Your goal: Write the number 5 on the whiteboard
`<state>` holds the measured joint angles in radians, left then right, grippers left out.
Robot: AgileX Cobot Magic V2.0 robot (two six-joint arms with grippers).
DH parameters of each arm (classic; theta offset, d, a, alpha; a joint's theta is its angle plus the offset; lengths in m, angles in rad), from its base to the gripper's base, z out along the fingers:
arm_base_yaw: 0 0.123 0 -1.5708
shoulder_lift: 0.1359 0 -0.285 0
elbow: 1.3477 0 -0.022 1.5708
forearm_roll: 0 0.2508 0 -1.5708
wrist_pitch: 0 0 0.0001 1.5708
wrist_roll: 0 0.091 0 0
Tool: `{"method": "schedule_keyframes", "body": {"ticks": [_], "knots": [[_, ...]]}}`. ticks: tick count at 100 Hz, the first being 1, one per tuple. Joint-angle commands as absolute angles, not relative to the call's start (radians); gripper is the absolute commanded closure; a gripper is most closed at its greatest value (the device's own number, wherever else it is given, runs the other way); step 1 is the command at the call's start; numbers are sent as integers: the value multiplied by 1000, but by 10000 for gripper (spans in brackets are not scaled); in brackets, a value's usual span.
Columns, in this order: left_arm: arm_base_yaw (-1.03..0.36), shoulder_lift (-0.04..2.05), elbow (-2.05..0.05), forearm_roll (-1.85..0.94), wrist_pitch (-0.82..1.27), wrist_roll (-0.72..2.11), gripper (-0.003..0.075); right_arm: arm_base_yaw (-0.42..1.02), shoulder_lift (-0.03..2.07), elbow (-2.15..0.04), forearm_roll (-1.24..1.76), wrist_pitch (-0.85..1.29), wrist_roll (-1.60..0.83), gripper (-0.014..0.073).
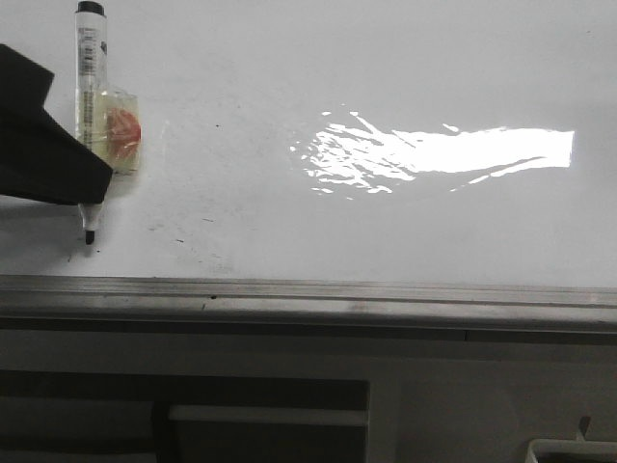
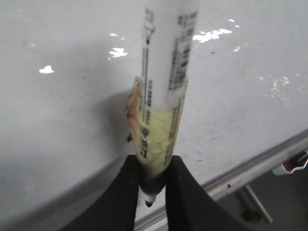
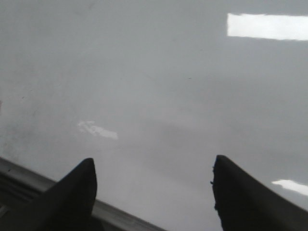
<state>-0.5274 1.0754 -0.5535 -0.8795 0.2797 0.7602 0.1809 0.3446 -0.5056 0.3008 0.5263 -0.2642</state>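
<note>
The whiteboard (image 1: 289, 77) fills the front view, glossy white with a bright glare patch and a grey frame rail (image 1: 308, 294) along its near edge. No drawn number 5 shows on it, only small dark specks. My left gripper (image 1: 67, 164) is shut on a marker (image 1: 90, 106) with a white labelled barrel wrapped in yellowish tape, held upright at the board's left. Its black tip (image 1: 90, 236) is at or just above the board surface. In the left wrist view my left gripper (image 2: 150, 185) clamps the marker (image 2: 161, 96) between black fingers. My right gripper (image 3: 154, 185) is open and empty over the board (image 3: 159, 86).
Below the frame rail is a grey surface with a dark recess (image 1: 183, 415) and a pale container edge (image 1: 574, 449) at lower right. The rail also shows in the left wrist view (image 2: 255, 168) and the right wrist view (image 3: 29, 185).
</note>
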Motion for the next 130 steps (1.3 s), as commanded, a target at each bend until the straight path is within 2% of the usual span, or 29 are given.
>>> {"method": "schedule_keyframes", "body": {"ticks": [1, 14, 24, 58, 93, 130], "knots": [[-532, 1028, -587, -891, 320, 916, 740, 211, 393, -539, 459, 501, -465, 134], [-534, 992, -587, -894, 487, 1211, 740, 297, 475, -539, 731, 575, -792, 134], [-571, 986, -587, -894, 577, 1384, 741, 356, 544, -539, 863, 563, -928, 134], [-754, 985, -587, -844, 398, 1435, 741, 568, 744, -541, 1159, 501, -1297, 134], [-809, 1050, -601, -797, 320, 1435, 740, 748, 923, -658, 1191, 404, -1362, 134], [-809, 1054, -617, -763, 313, 1435, 740, 771, 1076, -725, 1221, 416, -1363, 134]]}}
